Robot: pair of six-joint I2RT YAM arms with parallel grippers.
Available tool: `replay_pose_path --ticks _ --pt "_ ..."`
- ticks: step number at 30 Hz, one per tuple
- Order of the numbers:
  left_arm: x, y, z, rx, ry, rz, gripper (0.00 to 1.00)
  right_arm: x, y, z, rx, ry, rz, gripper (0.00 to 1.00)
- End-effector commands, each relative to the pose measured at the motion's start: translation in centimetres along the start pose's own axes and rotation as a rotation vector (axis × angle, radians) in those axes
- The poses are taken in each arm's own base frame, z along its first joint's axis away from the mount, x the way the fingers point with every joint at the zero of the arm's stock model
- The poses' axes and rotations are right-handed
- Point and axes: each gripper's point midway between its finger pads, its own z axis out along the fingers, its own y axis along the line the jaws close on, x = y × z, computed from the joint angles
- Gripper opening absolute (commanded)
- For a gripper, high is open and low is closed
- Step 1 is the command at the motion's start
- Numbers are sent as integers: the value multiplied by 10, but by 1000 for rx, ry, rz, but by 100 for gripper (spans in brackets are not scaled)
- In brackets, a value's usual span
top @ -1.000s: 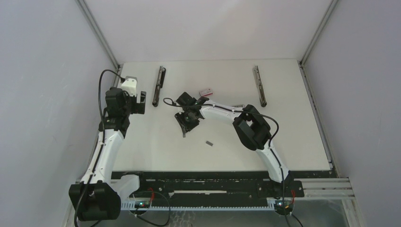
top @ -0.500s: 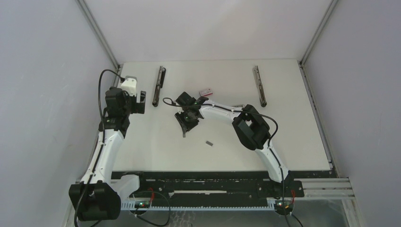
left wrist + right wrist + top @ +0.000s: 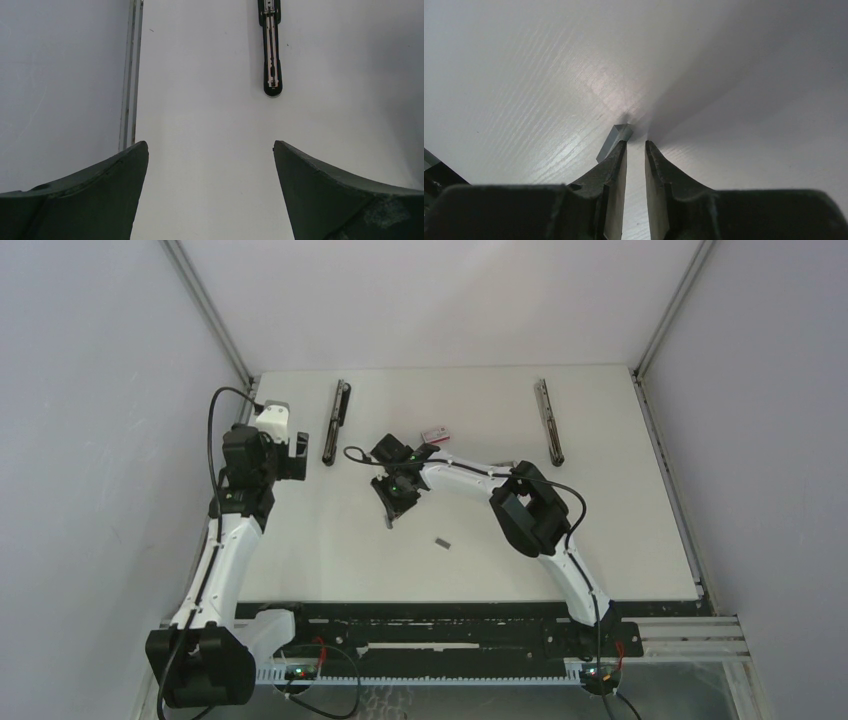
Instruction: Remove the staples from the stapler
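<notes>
staples (image 3: 614,139): short grey metallic strip | just beside right gripper (image 3: 636,144)

White shells are running along the left arm (image 3: 225,550) and right arm (image 3: 578,575), black housings (image 3: 530,515) are capping the joints, black cables (image 3: 211,440) are looping loose. Left end effector (image 3: 210,145) and right end effector (image 3: 636,144) are showing dark, matte, wedge-shaped fingers (image 3: 100,190) tapering to blunt tips.
</notes>
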Motion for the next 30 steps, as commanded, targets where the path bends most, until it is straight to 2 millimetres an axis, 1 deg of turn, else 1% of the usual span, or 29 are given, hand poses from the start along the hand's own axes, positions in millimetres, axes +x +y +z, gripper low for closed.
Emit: replay_pose_path --ticks 1,6,19,22,30 --pt "-4 3 -3 -22 -39 -12 100 -6 2 0 10 -8 -29 19" --pt "-3 2 -2 -17 -38 -13 100 -9 2 -3 10 -14 -31 19" --pt "-3 1 -1 -14 -35 -14 100 -22 13 -17 -51 -48 -35 20" --pt "-2 1 -1 -14 -35 -14 100 -24 15 -17 -59 -47 -33 20" --pt "-1 1 0 -12 -33 -12 100 -20 14 -13 -49 -33 -36 20"
